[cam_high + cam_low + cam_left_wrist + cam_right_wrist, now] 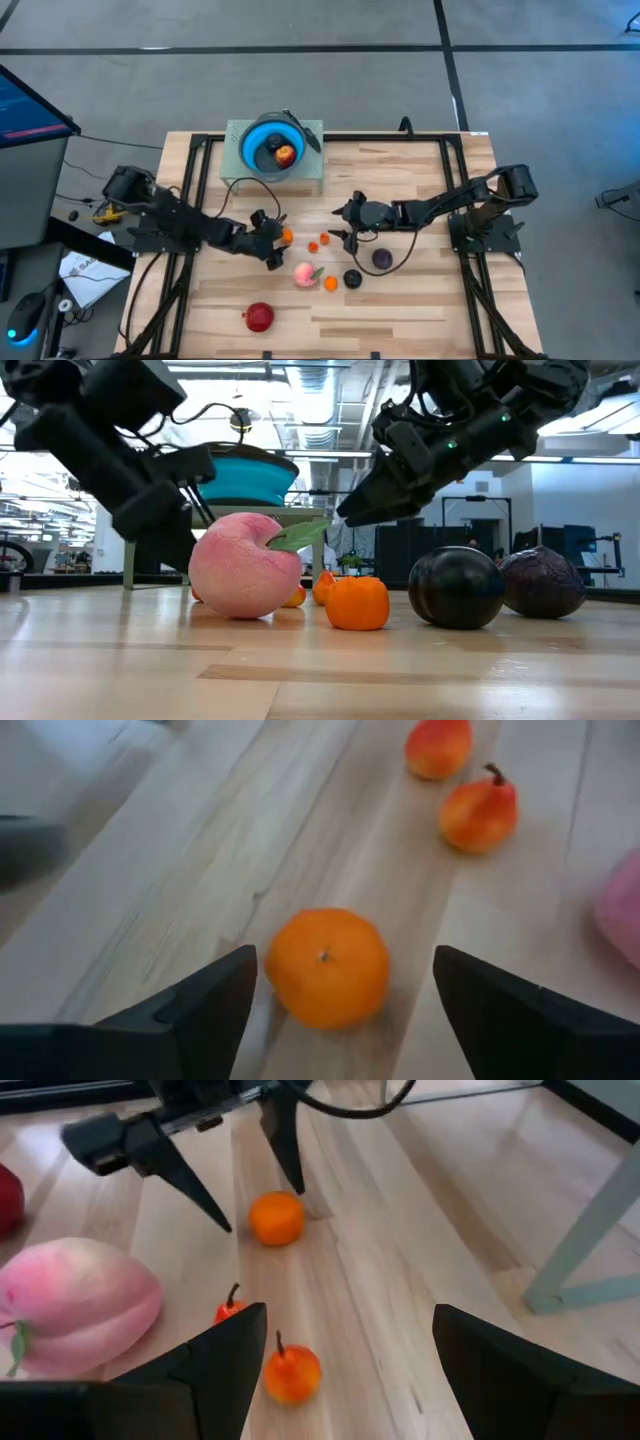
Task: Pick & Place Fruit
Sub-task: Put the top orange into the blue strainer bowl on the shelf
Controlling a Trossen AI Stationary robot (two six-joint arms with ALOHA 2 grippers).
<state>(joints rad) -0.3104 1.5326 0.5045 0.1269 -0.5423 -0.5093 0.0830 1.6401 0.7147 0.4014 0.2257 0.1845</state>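
Left gripper point(278, 236) spread wide, fingers straddling a tiny orange point(326, 965) near mid-table, not yet touching. Judgement: advance until the orange sits centred between the pads, then close gently so it cannot roll. Peach point(304, 273) lies toward the front edge. Right gripper point(343, 226) also spread, hovering mid-table.

Seen from above, the bowl point(270, 146) sits at twelve o'clock on the surface point(420, 310), with fruit point(285, 154) in it. Around the centre lie a peach point(304, 273), two plums point(382, 259) at three o'clock of it, and a pomegranate point(260, 317) at seven. An orange point(287, 236) lies between the left tool's point(276, 240) spread fingers point(200, 1005).
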